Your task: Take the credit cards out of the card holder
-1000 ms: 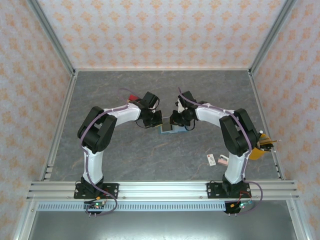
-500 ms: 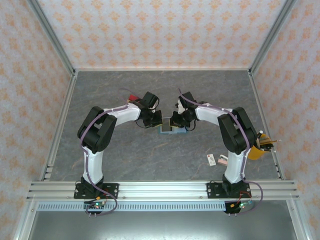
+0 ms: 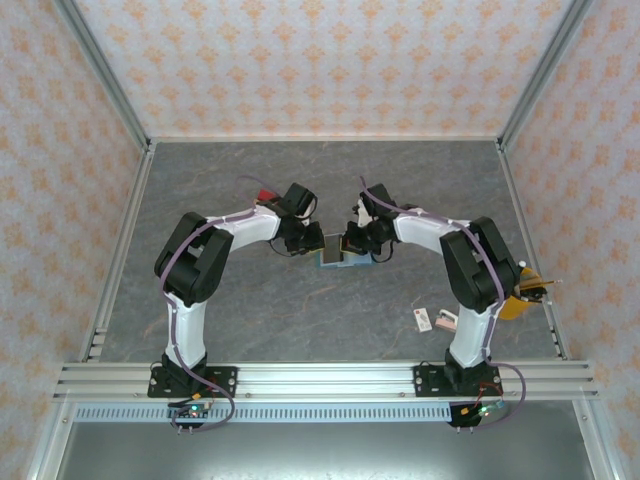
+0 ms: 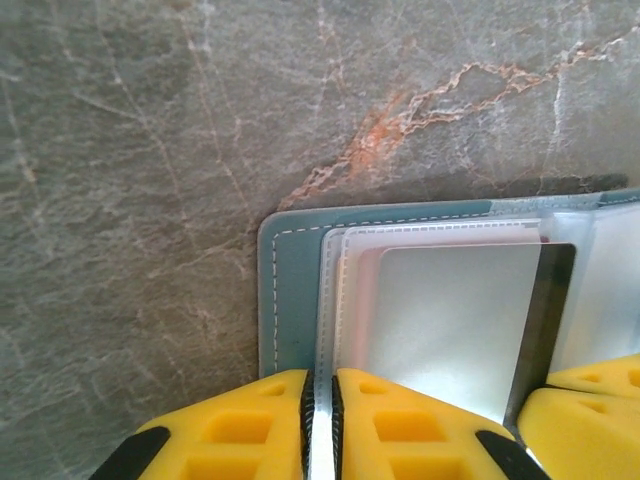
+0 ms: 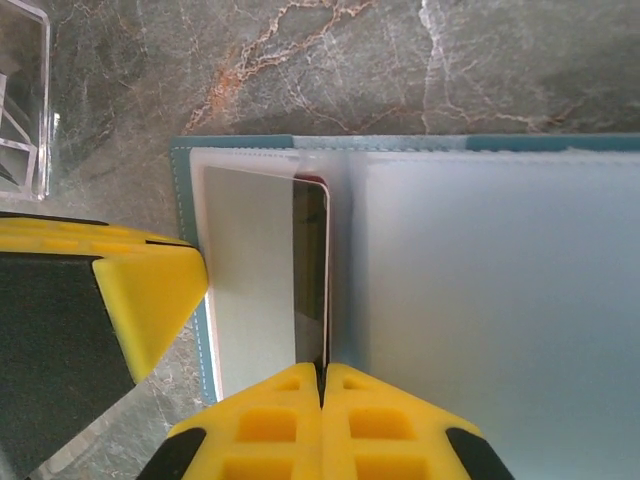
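Observation:
The teal card holder (image 3: 340, 260) lies open on the table between my two grippers. In the left wrist view its teal cover (image 4: 290, 290) faces me, and my left gripper (image 4: 321, 378) is slightly open at the edge of a clear sleeve. A pale credit card (image 4: 450, 320) with a dark stripe stands half lifted from the sleeves. In the right wrist view my right gripper (image 5: 322, 368) is shut on the striped edge of that credit card (image 5: 308, 270), beside the holder's frosted sleeve page (image 5: 480, 300). From above, the left gripper (image 3: 314, 243) and right gripper (image 3: 350, 244) nearly meet over the holder.
A clear tray (image 3: 265, 195) with red contents sits behind the left arm, its corner (image 5: 25, 100) visible from the right wrist. A white tag (image 3: 422, 318) and a pinkish lump (image 3: 445, 320) lie near the right base. An orange object (image 3: 520, 298) sits at the right edge.
The right gripper has closed its jaws fully on the card's edge. Both arms have stayed almost where they were over the holder.

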